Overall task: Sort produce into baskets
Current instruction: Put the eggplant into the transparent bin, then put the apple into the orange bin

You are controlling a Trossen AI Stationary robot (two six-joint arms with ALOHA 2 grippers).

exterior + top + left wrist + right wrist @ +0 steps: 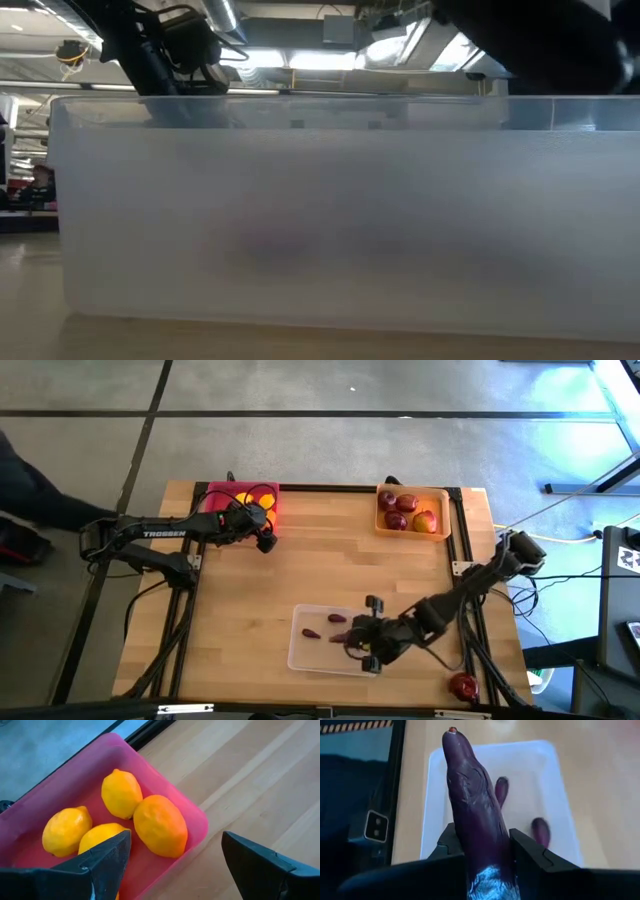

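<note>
My right gripper [366, 642] is over the right half of the clear tray [318, 652], shut on a long dark purple pod [472, 805]. Two small purple pods [501, 790] [540, 830] lie on the tray's floor. My left gripper [264, 532] hangs open and empty at the right edge of the pink tray [222, 495]. In the left wrist view its fingers straddle that tray's corner [197, 827]. Several yellow-orange lemons [159, 825] lie in the pink tray. The orange tray [443, 510] at the far right holds several red fruits [398, 520]. My right gripper pinches the long pod's lower part [487, 847] between its two fingers [532, 857], near the end that sits back in the gripper. The fingers come from the table's right side, slanting down. The pod runs on ahead of them, its tip [452, 731] pointing out over the clear tray.
One red fruit [462, 685] lies on the table near the front right corner. Bare wood lies between the three trays. In the low view the clear tray's wall [320, 230] fills the picture and hides the table behind it.
</note>
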